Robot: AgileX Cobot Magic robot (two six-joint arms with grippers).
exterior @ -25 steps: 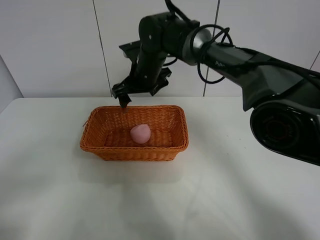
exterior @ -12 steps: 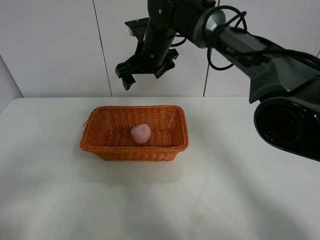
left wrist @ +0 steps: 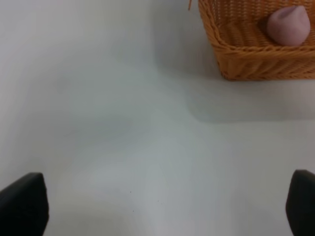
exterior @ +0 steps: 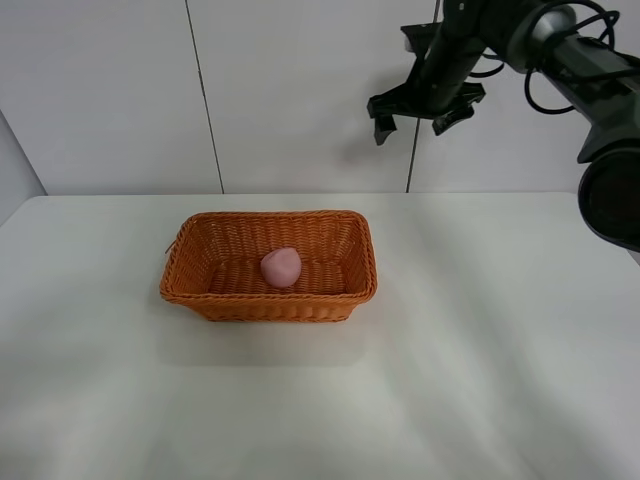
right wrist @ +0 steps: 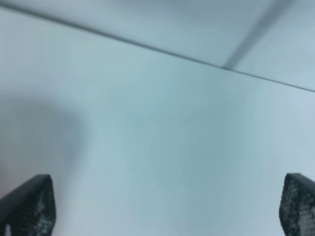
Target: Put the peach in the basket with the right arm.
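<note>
peach (exterior: 282, 267): small, matte pink, rounded, lying near the middle of the basket floor | basket (exterior: 268, 305): orange-brown woven wicker, rectangular, thick braided rim, upright on the white counter (exterior: 450, 350) | right arm (exterior: 565, 45): black, cabled, high up, well apart from the basket, fingers (exterior: 380, 122) spread wide, holding nothing

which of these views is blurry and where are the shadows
Exterior high view: sharp and evenly lit, a soft shadow on the table in front of the basket. Left wrist view: slightly soft, the basket's shadow on the table beside it. Right wrist view: blurred throughout, mostly wall with a grey shadow patch.
</note>
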